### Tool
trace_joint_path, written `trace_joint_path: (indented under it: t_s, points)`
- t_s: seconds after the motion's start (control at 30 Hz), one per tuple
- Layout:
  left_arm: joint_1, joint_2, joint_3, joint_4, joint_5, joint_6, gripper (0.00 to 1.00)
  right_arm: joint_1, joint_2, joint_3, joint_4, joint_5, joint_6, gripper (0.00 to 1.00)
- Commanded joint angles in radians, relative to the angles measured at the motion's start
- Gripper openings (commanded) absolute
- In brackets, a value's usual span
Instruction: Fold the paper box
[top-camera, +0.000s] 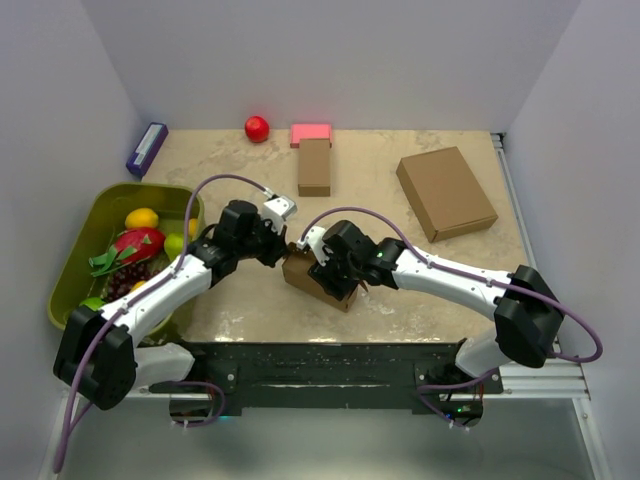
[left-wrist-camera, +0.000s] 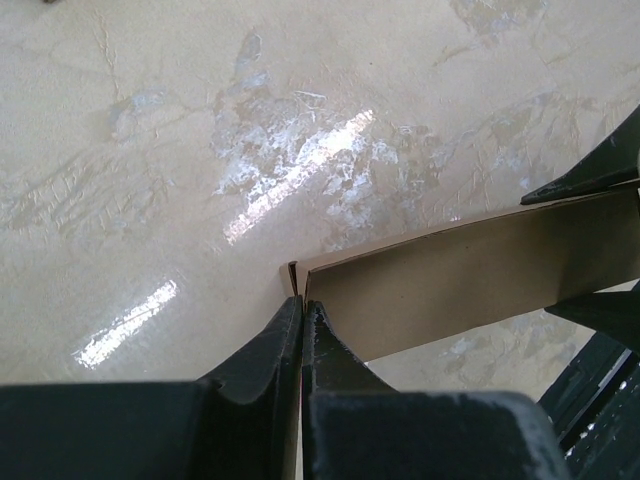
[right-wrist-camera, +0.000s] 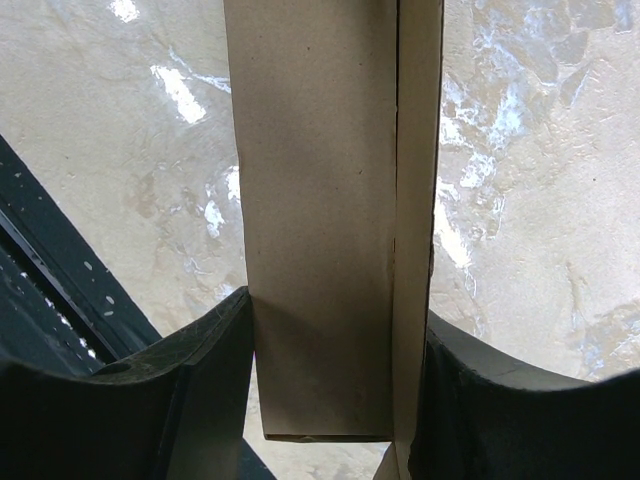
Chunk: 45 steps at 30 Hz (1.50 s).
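Cardboard gripped from both sides at the near middle of the table (top-camera: 420, 300).
Over on the left sits a green bin (top-camera: 150, 188) of fruit, with a purple box (top-camera: 147, 149) far behind it and a red ball (top-camera: 257, 128) along the far wall. Now the left claw (top-camera: 288, 244) (left-wrist-camera: 303, 305): clenched tight on a thin edge of the paper box (top-camera: 318, 283) (left-wrist-camera: 470, 275) (right-wrist-camera: 320, 200). Straight across, the right claw (top-camera: 324, 271) (right-wrist-camera: 340, 330) grasps that same box, one finger pressed to each side. Far behind them, a pink block (top-camera: 311, 132) touches a narrow brown box (top-camera: 314, 167). Off to the right, a larger brown box (top-camera: 446, 193) lies flat.
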<state>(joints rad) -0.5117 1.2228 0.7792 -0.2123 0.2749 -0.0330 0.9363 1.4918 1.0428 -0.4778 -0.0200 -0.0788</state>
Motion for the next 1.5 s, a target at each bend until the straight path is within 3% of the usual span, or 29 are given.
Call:
trace_joint_path:
  t_s: [0.0, 1.1, 1.47]
  points:
    - [-0.017, 0.02, -0.005, -0.013, -0.011, -0.01, 0.02, 0.006, -0.016, 0.006, 0.03, 0.006, -0.009, 0.42]
    - [-0.042, 0.078, -0.052, -0.039, -0.023, -0.084, 0.0, 0.004, -0.015, -0.006, 0.039, 0.071, -0.022, 0.4]
    - [-0.056, 0.099, -0.047, -0.044, -0.039, -0.091, 0.0, -0.063, -0.027, -0.032, 0.111, 0.065, -0.053, 0.39]
